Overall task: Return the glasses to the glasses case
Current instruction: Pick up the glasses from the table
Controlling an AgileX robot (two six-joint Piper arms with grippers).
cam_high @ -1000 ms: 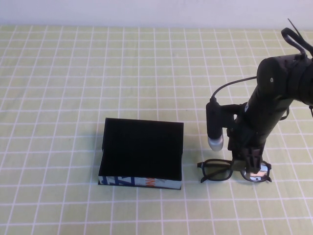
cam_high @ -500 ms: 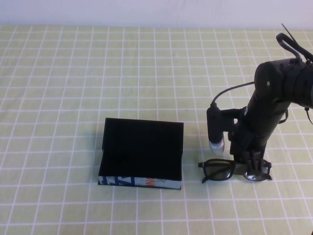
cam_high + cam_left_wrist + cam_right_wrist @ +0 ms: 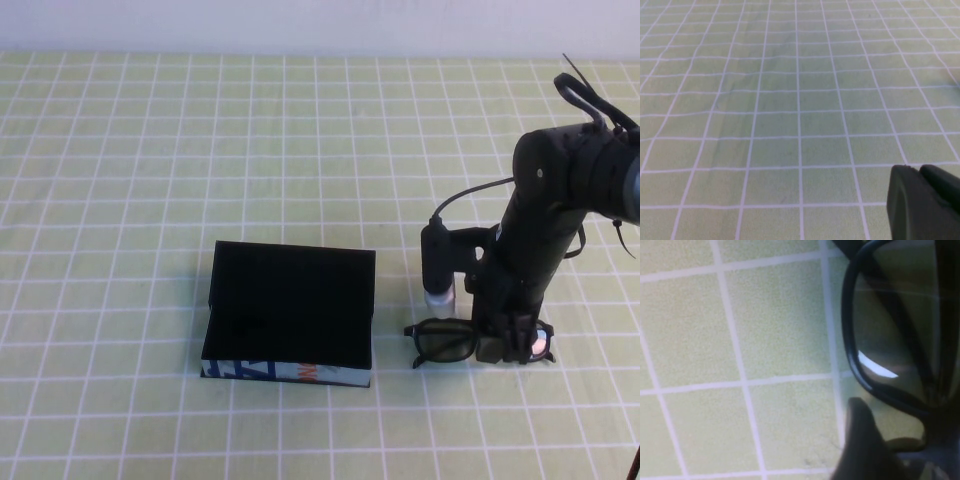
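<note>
The glasses lie on the green checked cloth to the right of the glasses case, lenses dark and shiny. The case stands open with a black inside and a printed front side. My right gripper is down on the glasses, at the bridge and the right lens, and it is open. In the right wrist view one finger stands just beside the black rim, with a strip of cloth between them. My left gripper shows only in the left wrist view, shut, above bare cloth.
A black cylinder with a silver tip hangs off the right arm, just above the left lens. The checked cloth covers the whole table, and a pale wall runs along the far edge.
My right gripper has come lower onto the glasses, and it now covers more of the right lens. The glasses and the case have stayed where they were.
</note>
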